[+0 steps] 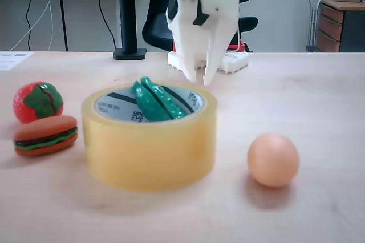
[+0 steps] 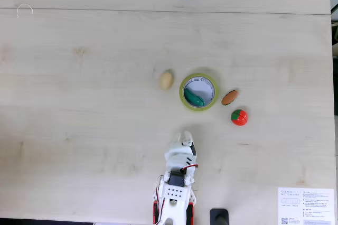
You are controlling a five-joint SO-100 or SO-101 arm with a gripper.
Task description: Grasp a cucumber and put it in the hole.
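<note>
The tool (image 1: 198, 76) hangs above the table (image 1: 319, 100) behind the tape roll (image 1: 149, 146), its two white fingers pointing down with a narrow gap between the tips and nothing held in them. In a fixed view from above, the tool (image 2: 185, 137) sits well clear of the roll, on the arm's base side, so it appears to be off the work rather than reaching in.

The cucumber (image 1: 155, 100) lies inside the hole (image 1: 122, 106) of the roll, leaning at a slant with its upper end propped against the inner wall and poking just above the rim; seen from above, the cucumber (image 2: 194, 98) rests toward one side of the hole (image 2: 203, 88). Judged from this, the placing is done.

Around the roll stand the other toys: an egg (image 1: 273, 160) to one side, a burger (image 1: 45, 136) touching or just beside the roll on the other, and a strawberry (image 1: 38, 101) beyond the burger, all untouched.
</note>
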